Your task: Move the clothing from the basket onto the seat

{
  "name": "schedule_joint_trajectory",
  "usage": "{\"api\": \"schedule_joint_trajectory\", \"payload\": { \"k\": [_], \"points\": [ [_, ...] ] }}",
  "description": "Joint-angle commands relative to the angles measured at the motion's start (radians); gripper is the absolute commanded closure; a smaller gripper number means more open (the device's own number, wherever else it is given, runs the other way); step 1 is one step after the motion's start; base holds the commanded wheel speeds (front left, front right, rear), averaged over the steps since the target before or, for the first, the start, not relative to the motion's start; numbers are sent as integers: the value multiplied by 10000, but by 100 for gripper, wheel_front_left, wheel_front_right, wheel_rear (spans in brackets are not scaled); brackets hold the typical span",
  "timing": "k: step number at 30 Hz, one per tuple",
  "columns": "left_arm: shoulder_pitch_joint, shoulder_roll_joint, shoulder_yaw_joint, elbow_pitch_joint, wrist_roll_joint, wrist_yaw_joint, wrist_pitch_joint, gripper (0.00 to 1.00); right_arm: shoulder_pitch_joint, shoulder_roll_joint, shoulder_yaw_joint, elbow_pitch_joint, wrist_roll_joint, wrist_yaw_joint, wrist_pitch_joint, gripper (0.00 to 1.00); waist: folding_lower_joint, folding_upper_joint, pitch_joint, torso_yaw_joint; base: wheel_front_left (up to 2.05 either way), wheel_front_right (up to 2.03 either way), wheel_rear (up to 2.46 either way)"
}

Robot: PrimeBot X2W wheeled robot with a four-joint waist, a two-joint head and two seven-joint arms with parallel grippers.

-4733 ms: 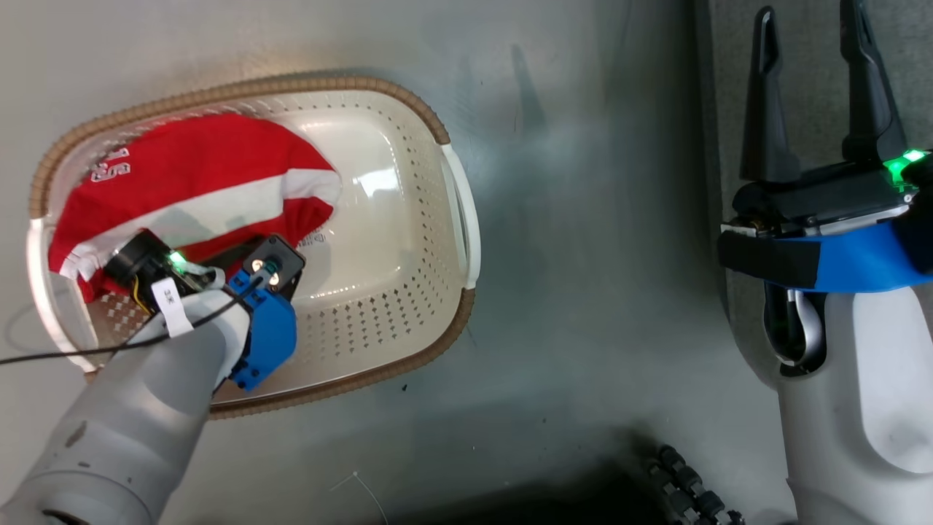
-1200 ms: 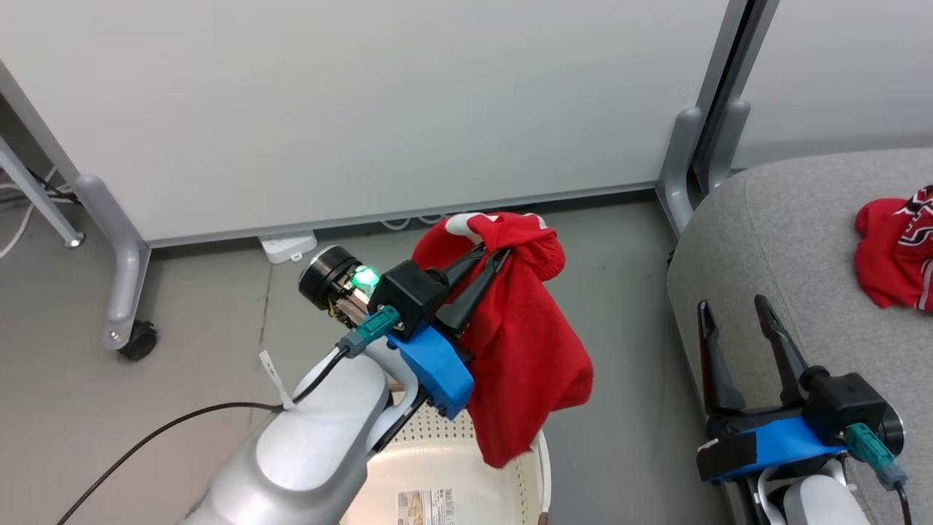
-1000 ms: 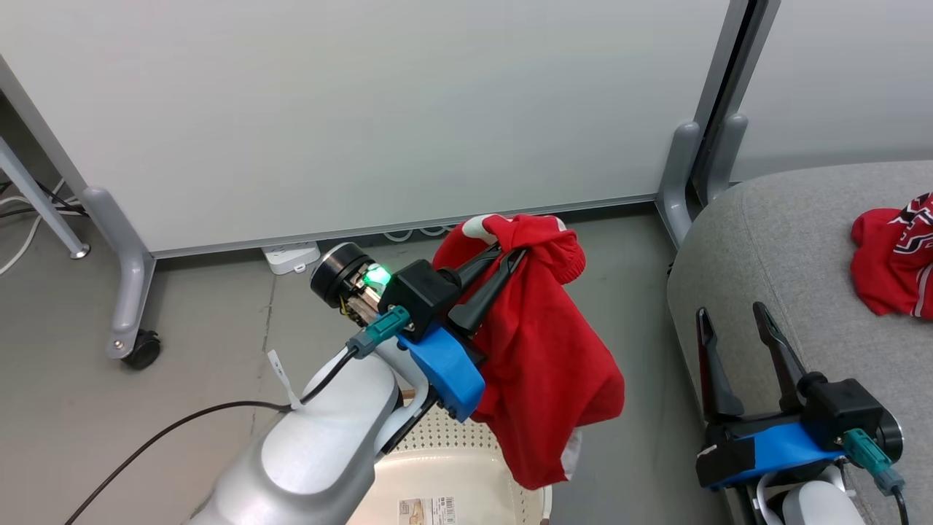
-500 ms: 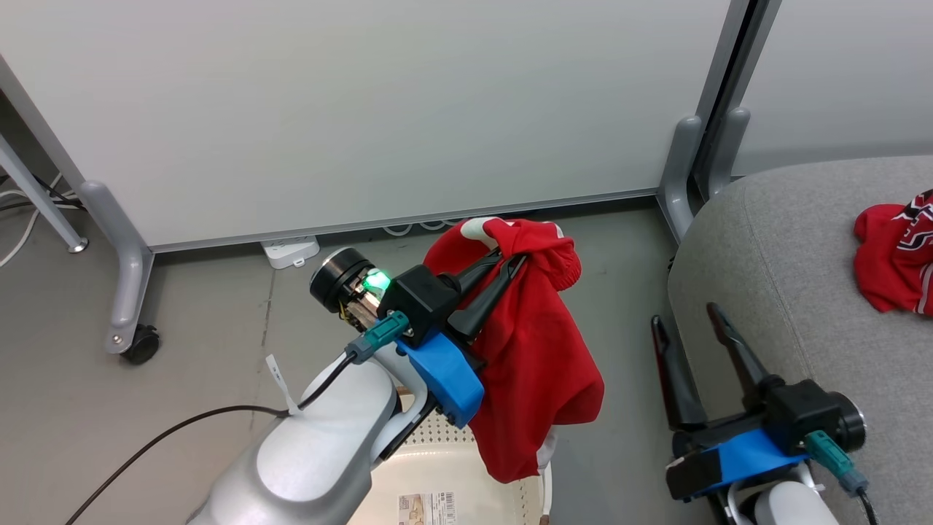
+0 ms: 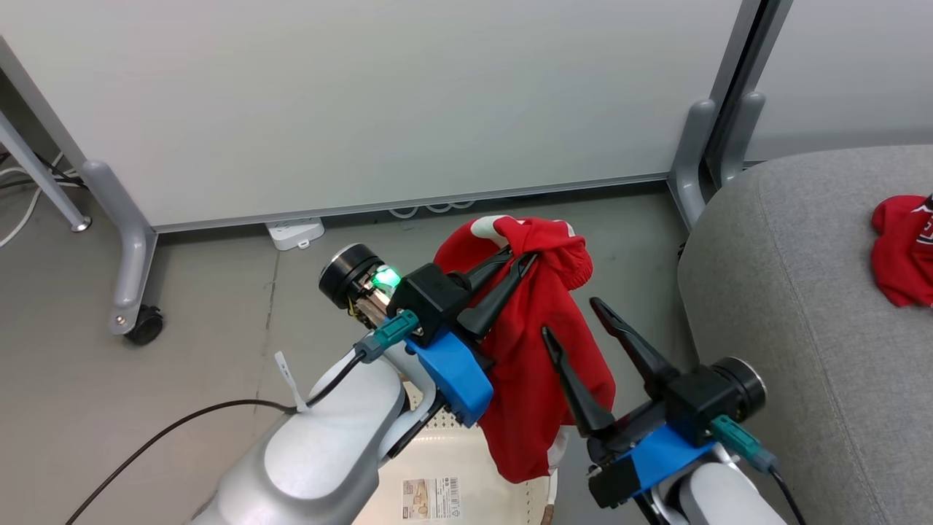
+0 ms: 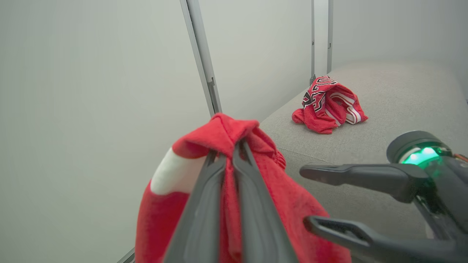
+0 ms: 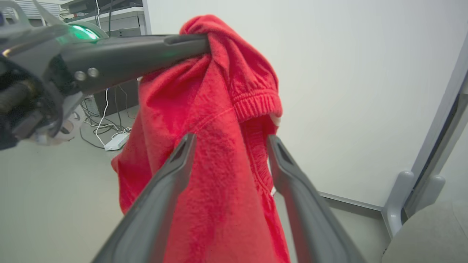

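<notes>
Two pincers converge: the left pincer [image 5: 522, 255] is clamped on the top fold of the striped garment [image 5: 525, 379], the cloth hanging long-axis down below its tips, above the basket [image 5: 452, 459]. The right pincer [image 5: 570, 317], spread wide, faces the cloth just ahead. The seat [image 5: 802, 292], bearing the jersey [image 5: 900, 248], lies rightward beyond the right pincer.

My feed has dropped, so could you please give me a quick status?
Left pincer shut on striped garment, above basket. Right pincer open beside it. Jersey on seat.
</notes>
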Motion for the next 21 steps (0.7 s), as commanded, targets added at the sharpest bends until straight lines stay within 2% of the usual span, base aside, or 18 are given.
{"api": "schedule_joint_trajectory", "payload": {
  "k": [1, 6, 15, 16, 17, 21],
  "points": [
    [-146, 16, -6, -46, -9, 29, -75, 100, -227, -5, 187, 119, 35, -7, -5, 0, 0, 0, 47, 26, 0, 0, 0],
    [-243, -47, -111, -78, 22, 9, -104, 100, -1047, 82, 739, 795, 139, -9, -3, 0, 0, 0, 191, 93, 0, 0, 0],
    [-531, -156, -231, -163, 50, -18, -183, 100, -2272, 353, 1085, 2351, 244, -9, -5, 0, 0, 0, 534, 229, 0, 0, 0],
    [-560, -160, -237, -168, 46, -21, -196, 100, -2353, 375, 1092, 2481, 267, -7, -5, 58, 0, 0, 565, 238, 0, 0, 0],
    [-594, -171, -243, -167, 47, -23, -197, 100, -2428, 395, 1105, 2588, 306, -7, -3, 100, 0, 0, 594, 246, 0, 0, 0],
    [-632, -186, -274, -113, 30, -24, -211, 100, -2628, 483, 1110, 2782, 334, -7, -5, 100, 0, 0, 661, 245, 0, 0, 0]
  ]
}}
